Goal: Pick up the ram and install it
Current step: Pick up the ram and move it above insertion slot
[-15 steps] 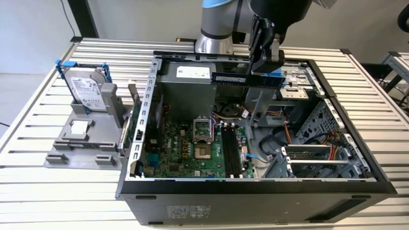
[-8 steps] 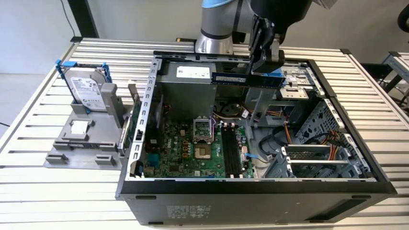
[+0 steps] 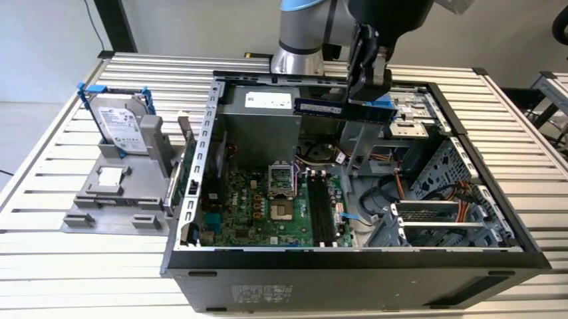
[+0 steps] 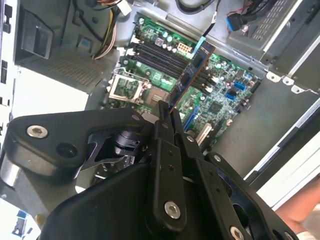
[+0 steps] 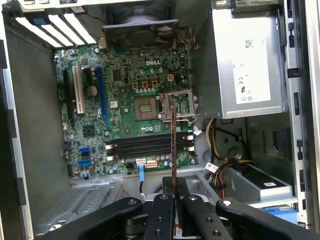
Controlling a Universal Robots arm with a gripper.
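My gripper (image 3: 366,93) hangs over the back of the open computer case (image 3: 355,256), shut on the ram (image 3: 326,107). The ram is a long dark stick held level and on edge, well above the motherboard (image 3: 257,209). The black memory slots (image 3: 321,209) lie below it, nearer the case front. In the second wrist view the ram (image 4: 192,72) sticks out from my closed fingertips (image 4: 163,111) over the slots (image 4: 160,57). The first wrist view has the ram (image 5: 173,135) edge-on, crossing above the slots (image 5: 147,145), with my gripper (image 5: 173,189) clamped around its middle.
A silver hard drive in a blue frame (image 3: 120,126) stands on a grey holder at the exterior view's left. Inside the case are the power supply (image 5: 245,65), the CPU socket (image 3: 282,181), cables (image 3: 390,193) and a drive cage (image 3: 426,219). A person's hand (image 4: 300,220) is nearby.
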